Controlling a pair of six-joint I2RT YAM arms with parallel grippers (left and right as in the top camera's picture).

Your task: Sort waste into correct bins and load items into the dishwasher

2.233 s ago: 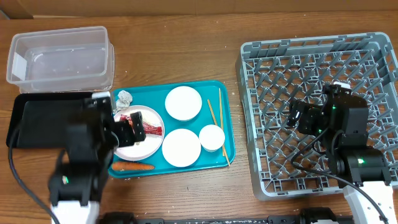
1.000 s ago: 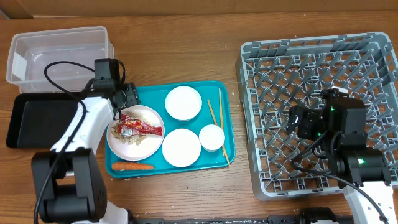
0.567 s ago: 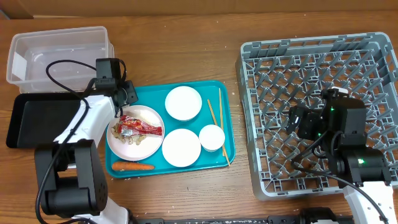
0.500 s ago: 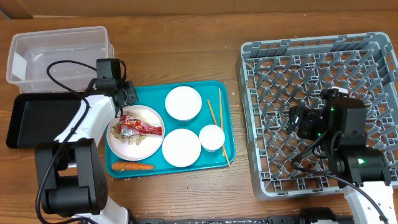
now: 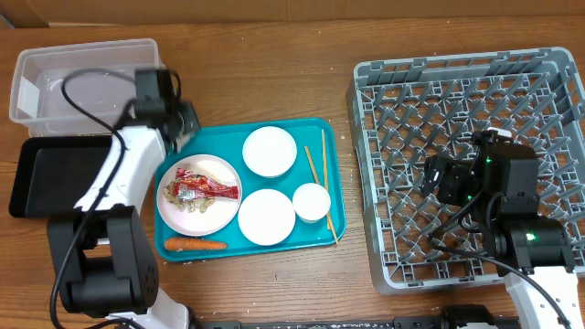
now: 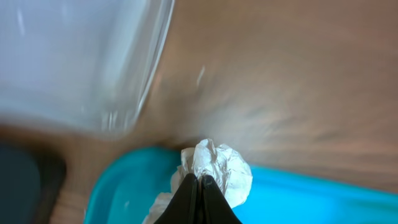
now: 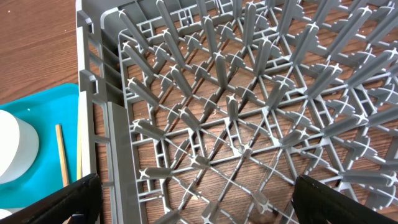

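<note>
My left gripper is shut on the crumpled white paper ball, held above the teal tray's back left corner, beside the clear tub. In the overhead view the left gripper hides the ball. The red wrapper and rice scraps lie on the white plate; the carrot lies in front of it. My right gripper hangs open over the grey dish rack, nothing between its fingers.
The teal tray also carries two white bowls, a small cup and chopsticks. The clear tub stands at the back left, the black tray in front of it. The rack fills the right side.
My left gripper closed on the paper ball at the tray's corner and lifted it back toward the clear tub. The right arm has not moved.
</note>
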